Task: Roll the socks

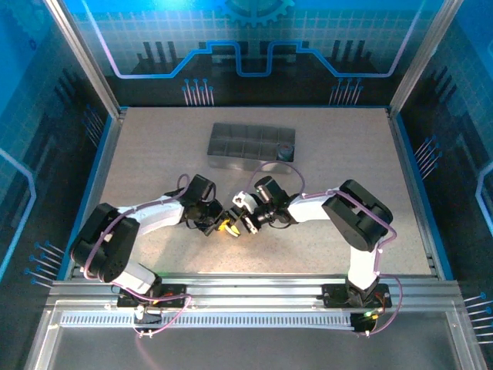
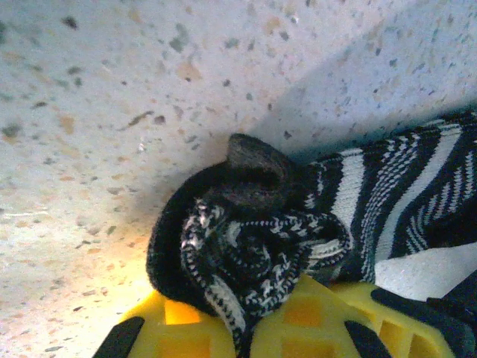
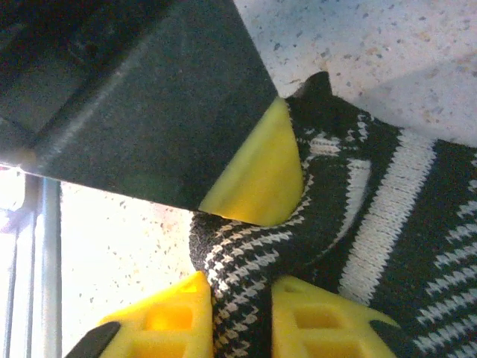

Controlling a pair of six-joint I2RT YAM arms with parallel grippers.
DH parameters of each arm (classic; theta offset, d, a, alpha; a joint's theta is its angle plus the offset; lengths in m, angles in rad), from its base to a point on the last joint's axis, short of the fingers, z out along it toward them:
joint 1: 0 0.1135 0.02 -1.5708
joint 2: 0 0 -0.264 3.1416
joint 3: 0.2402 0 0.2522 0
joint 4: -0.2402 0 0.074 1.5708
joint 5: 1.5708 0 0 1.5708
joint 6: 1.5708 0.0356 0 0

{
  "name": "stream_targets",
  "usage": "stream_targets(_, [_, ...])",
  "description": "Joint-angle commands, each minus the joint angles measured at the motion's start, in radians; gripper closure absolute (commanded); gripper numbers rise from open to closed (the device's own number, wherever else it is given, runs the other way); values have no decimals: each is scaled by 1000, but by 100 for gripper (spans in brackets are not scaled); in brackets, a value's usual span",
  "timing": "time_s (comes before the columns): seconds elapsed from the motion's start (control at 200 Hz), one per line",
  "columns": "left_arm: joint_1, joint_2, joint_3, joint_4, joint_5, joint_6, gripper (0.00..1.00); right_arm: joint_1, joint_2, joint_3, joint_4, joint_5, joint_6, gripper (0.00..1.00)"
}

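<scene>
The black-and-white striped fabric sock lay bunched on the speckled desk midway between both arms. The left fingers clamped its rolled end, and the right fingers pinched the adjoining fold.

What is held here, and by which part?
Left gripper pinches the bunched end of the striped sock. It also runs between the fingers of the right gripper; whether clamped cannot be told.

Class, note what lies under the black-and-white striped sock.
Speckled table shows beside the striped sock; the bunched fabric covers whatever lies directly beneath, so that is hidden.
</scene>
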Motion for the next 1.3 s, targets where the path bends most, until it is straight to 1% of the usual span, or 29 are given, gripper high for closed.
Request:
stream_targets(0.0, [-24, 66, -40, -279, -79, 16, 100, 66, -83, -70, -194, 268, -86, 65])
stream_targets(0.075, [-26, 47, -15, -345, -99, 3, 100, 144, -208, -136, -117, 482, -145, 53])
stream_targets(0.08, [-26, 47, -13, -349, -101, 2, 100, 157, -217, -141, -110, 482, -149, 53])
stream_targets(0.165, [-27, 28, 5, -397, -106, -24, 100, 267, -330, -200, -22, 714, -227, 40])
stream_targets(0.23, [-30, 22, 15, -425, -103, -48, 100, 328, -353, -190, -24, 843, -269, 38])
stream_targets(0.31, [-35, 17, 17, -435, -92, -78, 100, 392, -336, -168, -24, 950, -309, 37])
stream_targets(0.355, [-39, 14, 18, -436, -87, -93, 100, 415, -322, -158, -12, 976, -319, 36])
stream_targets(0.545, [-40, 29, 40, -438, -70, -118, 100, 482, -213, -81, -19, 1017, -333, 36])
stream_targets(0.6, [-40, 34, 48, -439, -68, -119, 100, 489, -180, -67, -14, 1033, -332, 37])
stream_targets(0.78, [-40, 43, 59, -438, -59, -118, 100, 488, -112, -13, -21, 1033, -340, 40])
stream_targets(0.871, [-40, 43, 59, -437, -55, -118, 100, 488, -78, 10, -48, 1030, -340, 45])
stream_targets(0.936, [-41, 39, 60, -437, -53, -121, 100, 486, -49, 51, -75, 1021, -336, 51])
stream_targets(0.981, [-41, 33, 58, -437, -52, -122, 100, 483, -29, 66, -99, 1014, -333, 60])
stream_targets(1.096, [-41, 10, 53, -433, -47, -133, 99, 473, -1, 90, -159, 1009, -318, 87])
stream_targets(1.136, [-41, -4, 48, -427, -45, -141, 93, 467, 1, 92, -181, 996, -308, 95])
stream_targets(1.171, [-41, -21, 46, -426, -45, -147, 85, 459, -1, 90, -198, 976, -297, 100])
stream_targets(1.241, [-37, -61, 46, -431, -52, -165, 65, 435, -7, 75, -229, 909, -267, 100])
stream_targets(1.296, [-34, -95, 44, -432, -55, -184, 52, 409, -15, 56, -252, 833, -236, 100])
